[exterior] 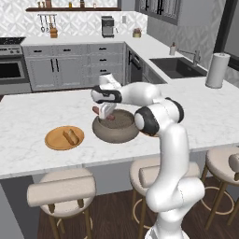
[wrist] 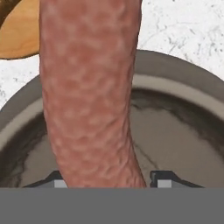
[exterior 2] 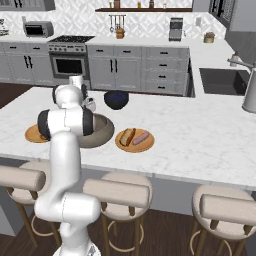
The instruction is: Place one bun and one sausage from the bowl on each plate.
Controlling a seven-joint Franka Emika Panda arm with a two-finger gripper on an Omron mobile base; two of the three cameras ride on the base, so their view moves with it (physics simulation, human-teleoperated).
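Sausage sits between the fingers, its top end cut off at the hand view's upper edge; fingers closed narrow on it, over the bowl at centre frame. Left plate holds one bun; right plate has bun plus sausage.

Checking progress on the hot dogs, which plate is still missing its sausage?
The plate on the robot's left, holding only a bun. The other plate, right of the bowl, has both bun and sausage.

Grey cabinets, marble island, padded stools.
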